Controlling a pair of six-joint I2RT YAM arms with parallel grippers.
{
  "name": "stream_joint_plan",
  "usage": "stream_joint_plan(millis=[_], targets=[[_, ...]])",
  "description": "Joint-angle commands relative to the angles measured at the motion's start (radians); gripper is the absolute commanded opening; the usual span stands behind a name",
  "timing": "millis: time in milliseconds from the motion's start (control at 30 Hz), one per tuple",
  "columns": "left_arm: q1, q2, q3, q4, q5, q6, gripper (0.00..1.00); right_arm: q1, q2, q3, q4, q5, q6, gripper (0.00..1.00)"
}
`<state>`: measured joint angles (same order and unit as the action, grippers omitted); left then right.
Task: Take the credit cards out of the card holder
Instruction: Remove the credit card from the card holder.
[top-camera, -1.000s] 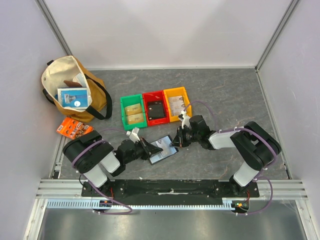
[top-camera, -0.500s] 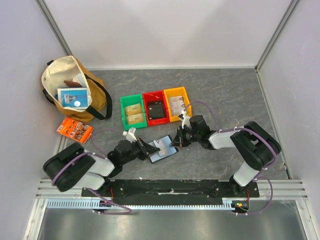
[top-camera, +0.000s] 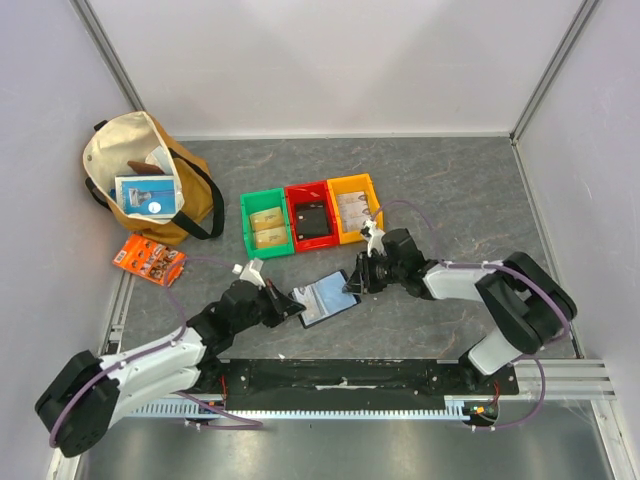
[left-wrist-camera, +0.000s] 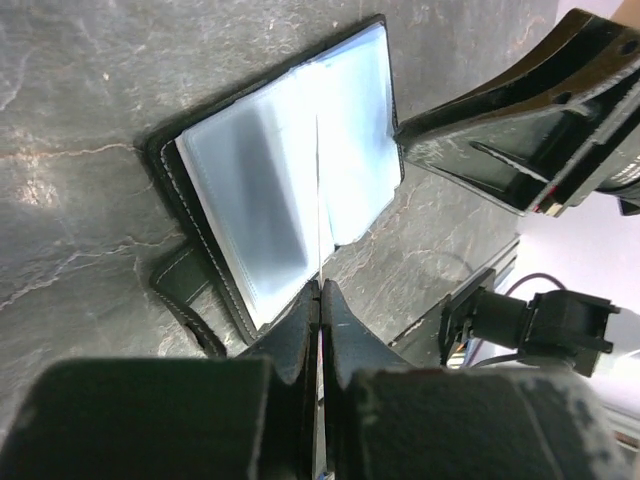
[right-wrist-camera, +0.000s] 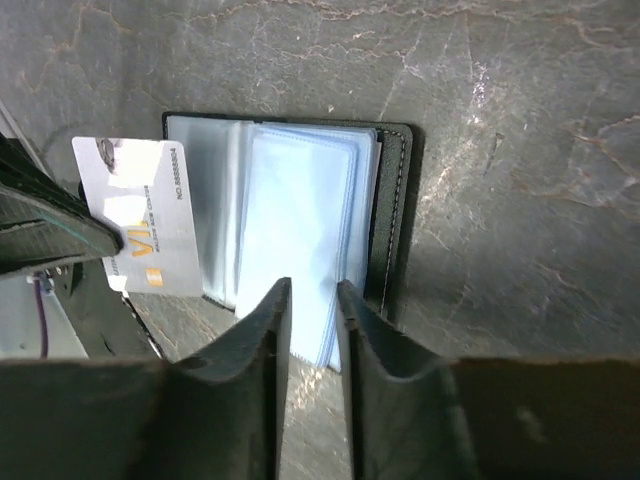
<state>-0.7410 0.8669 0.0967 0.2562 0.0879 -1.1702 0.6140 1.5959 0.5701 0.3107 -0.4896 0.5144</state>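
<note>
Grey stone-look surface (top-camera: 450, 190). Card holder (top-camera: 330, 293) lies open on it, between the two arms near the front.

Left claw (left-wrist-camera: 320, 292) is pinched shut on a white card (right-wrist-camera: 150, 215), which looks mostly out. Best drawn flat and sideways while the right claw (right-wrist-camera: 312, 290), narrowly parted and empty, steadies the holder.

Holder has a black rim and glossy pale-blue sleeves, fanned.

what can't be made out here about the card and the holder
- Left wrist view: the shut left claw holds the white card edge-on, so its face is hidden.
- Right wrist view: that claw overlaps the card's left edge; its smallest print is too small to read.
- Both wrist views: glare across the card holder hides whether more cards remain.
- Top view: card too small for detail.
</note>
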Motion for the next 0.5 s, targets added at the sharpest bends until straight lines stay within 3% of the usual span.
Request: stream_joint_plan(millis=[0, 100, 200, 467], targets=[[0.003, -0.100, 0.104, -0.236, 0.013, 0.190, 0.02, -0.005, -0.155, 0.048, -0.126, 0.037, -0.103, 0.39], [0.003, -0.152, 0.188, -0.348, 0.044, 0.343, 0.02, -0.005, -0.281, 0.076, -0.206, 0.019, -0.189, 0.57], [0.003, -0.166, 0.305, -0.463, 0.104, 0.516, 0.02, -0.005, -0.408, 0.105, -0.281, -0.016, -0.298, 0.68], [0.002, -0.077, 0.658, -0.728, 0.395, 0.986, 0.02, -0.005, -0.596, 0.204, -0.394, -0.236, -0.482, 0.79]])
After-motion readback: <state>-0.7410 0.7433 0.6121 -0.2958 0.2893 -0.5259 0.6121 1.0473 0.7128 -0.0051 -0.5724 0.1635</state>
